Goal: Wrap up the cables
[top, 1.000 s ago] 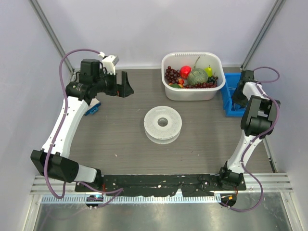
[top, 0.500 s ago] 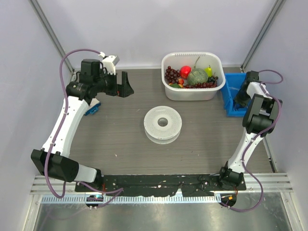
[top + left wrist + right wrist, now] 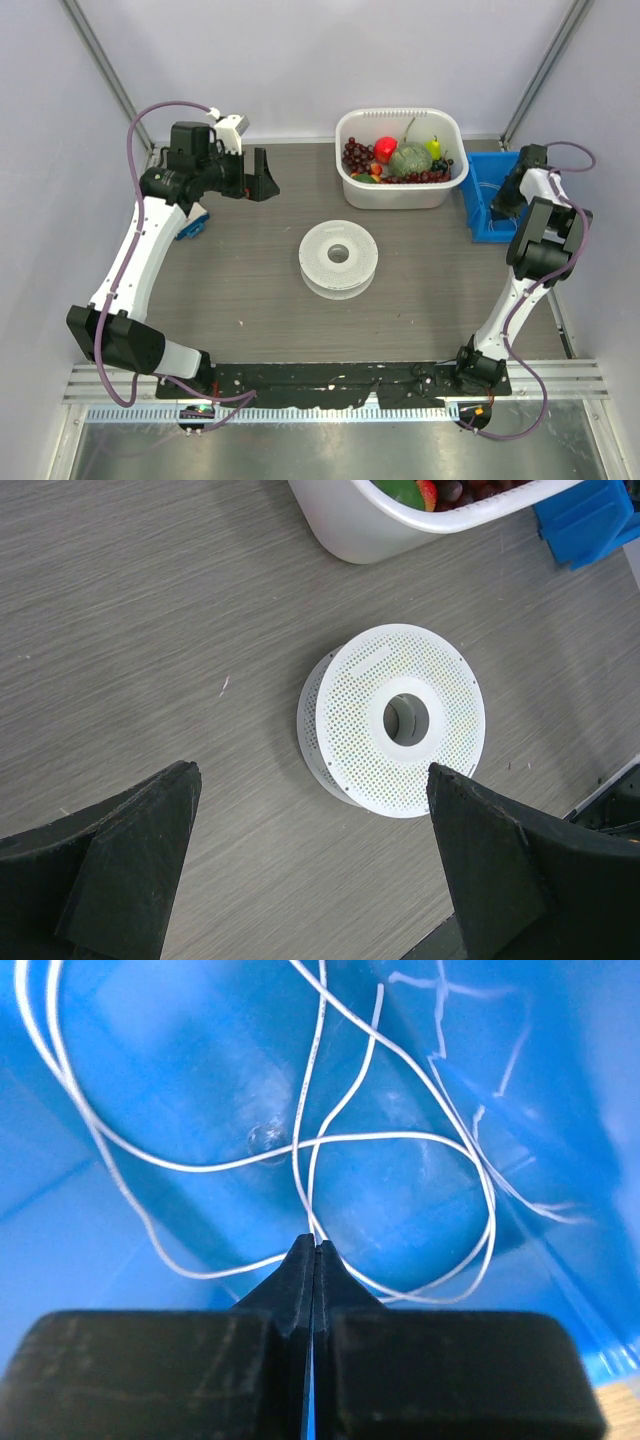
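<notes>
White arms point(image 3: 127, 258), purple hoses point(image 3: 165, 104), black fingers point(image 3: 120, 870)

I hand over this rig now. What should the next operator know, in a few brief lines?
Left gripper: open, above the table, holding nothing.
Right gripper: inside the blue bin, shut, not holding the thin white cable.
The cable lies in loose loops in the bin. The white spool lies flat mid-table, no cable seen on it.
Left: grip the cable, carry it to the spool and wind it.

Thin white cable point(image 3: 297, 1150) in loose tangled loops inside blue bin point(image 3: 160, 1060)
</notes>
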Action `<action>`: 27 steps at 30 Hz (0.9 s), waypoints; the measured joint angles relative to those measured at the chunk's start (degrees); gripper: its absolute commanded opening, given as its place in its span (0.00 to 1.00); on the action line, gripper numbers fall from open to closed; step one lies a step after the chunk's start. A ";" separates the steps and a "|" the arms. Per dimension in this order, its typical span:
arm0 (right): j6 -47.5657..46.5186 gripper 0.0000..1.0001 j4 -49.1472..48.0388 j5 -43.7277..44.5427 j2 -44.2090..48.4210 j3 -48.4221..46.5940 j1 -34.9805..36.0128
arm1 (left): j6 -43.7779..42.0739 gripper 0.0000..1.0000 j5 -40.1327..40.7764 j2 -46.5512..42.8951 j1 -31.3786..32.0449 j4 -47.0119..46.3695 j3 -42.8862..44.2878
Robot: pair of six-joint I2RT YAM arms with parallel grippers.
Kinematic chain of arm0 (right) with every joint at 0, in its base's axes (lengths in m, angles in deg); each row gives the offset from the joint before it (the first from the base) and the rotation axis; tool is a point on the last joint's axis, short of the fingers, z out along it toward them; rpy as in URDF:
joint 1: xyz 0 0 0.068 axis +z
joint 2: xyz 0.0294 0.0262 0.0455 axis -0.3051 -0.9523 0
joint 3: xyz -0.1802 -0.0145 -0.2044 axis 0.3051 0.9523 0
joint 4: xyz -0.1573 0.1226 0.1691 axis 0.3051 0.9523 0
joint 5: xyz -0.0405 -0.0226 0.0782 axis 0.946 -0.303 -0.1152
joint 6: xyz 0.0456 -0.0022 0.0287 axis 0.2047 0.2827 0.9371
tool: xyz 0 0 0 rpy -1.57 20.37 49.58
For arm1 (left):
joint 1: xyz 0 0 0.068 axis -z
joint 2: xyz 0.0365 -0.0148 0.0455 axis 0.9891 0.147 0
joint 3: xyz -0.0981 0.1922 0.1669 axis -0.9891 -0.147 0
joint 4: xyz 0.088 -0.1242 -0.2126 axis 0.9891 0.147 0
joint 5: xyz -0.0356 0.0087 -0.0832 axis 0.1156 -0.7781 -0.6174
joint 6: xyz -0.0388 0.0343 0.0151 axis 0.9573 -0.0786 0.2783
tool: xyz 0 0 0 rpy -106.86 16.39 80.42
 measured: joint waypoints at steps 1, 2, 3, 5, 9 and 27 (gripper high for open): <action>-0.11 0.01 0.13 -0.22 0.48 -0.04 0.00 | 0.00 1.00 0.00 -0.02 0.00 0.00 0.00; -0.26 0.01 0.35 -0.42 1.38 -0.11 0.00 | 0.00 1.00 0.00 -0.02 0.00 0.00 0.00; -0.44 0.01 0.52 -0.61 2.54 -0.13 0.00 | 0.00 1.00 0.02 0.00 0.00 0.02 0.00; -0.90 0.01 0.68 -0.94 5.33 -0.42 0.00 | 0.00 1.00 0.00 -0.02 0.00 0.00 0.00; -1.92 0.01 0.33 -2.34 10.73 -2.34 0.00 | 0.00 1.00 0.02 -0.02 0.00 0.00 0.00; -0.46 0.59 0.37 -3.65 7.91 2.23 -0.02 | 0.70 1.00 -0.04 -0.02 0.00 -0.17 0.02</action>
